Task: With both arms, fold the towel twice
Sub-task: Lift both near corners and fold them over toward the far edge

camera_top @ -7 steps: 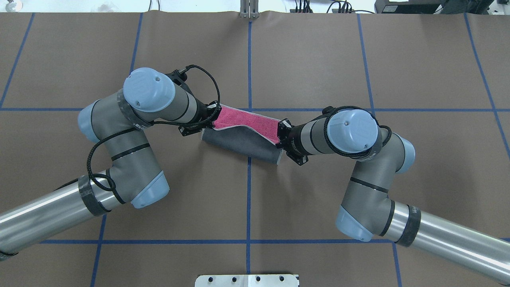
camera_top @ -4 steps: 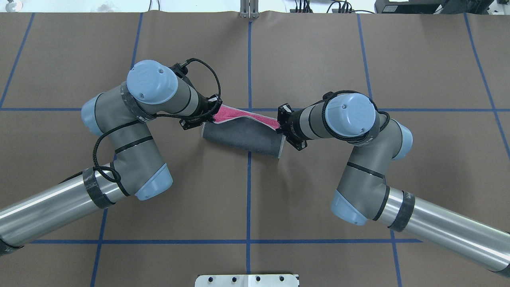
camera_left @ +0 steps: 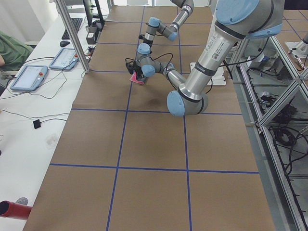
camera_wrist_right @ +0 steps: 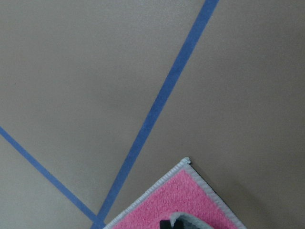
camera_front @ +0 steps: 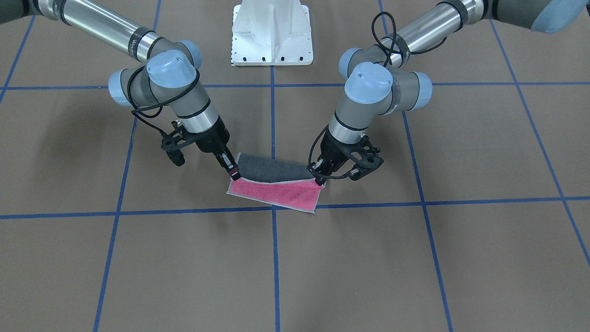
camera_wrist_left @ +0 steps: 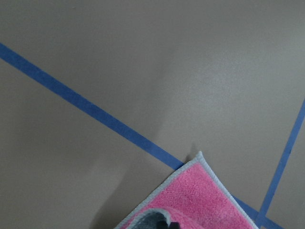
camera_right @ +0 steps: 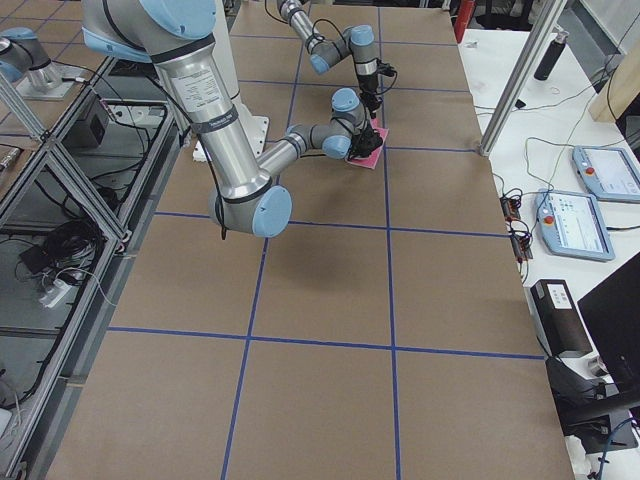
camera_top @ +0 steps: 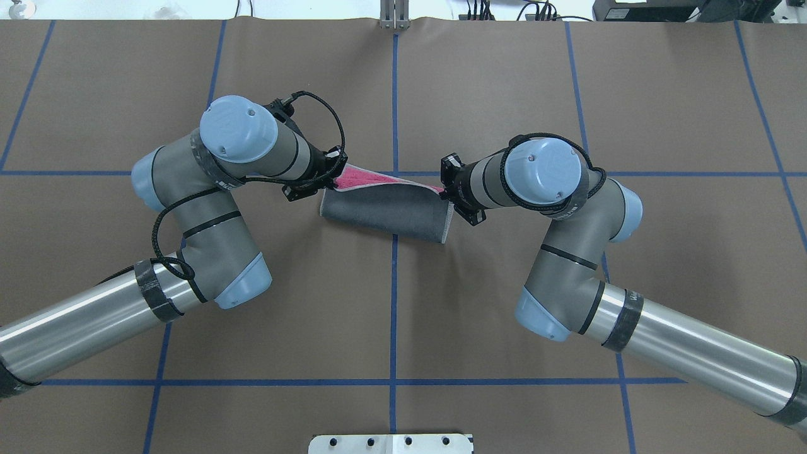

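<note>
We find the towel mid-tabletop, half folded: a grey flap lies over pink, with a pink strip uncovered along its 12 o'clock edge in the overhead view. The left fingers and right fingers each clamp a flap corner. Risk: uneven travel or a slipping corner would skew the edges.

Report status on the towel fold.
Both shut on towel corners: left gripper, right gripper. Grey flap lifted over pink face, fold not yet closed. Nothing seen in the way.
</note>
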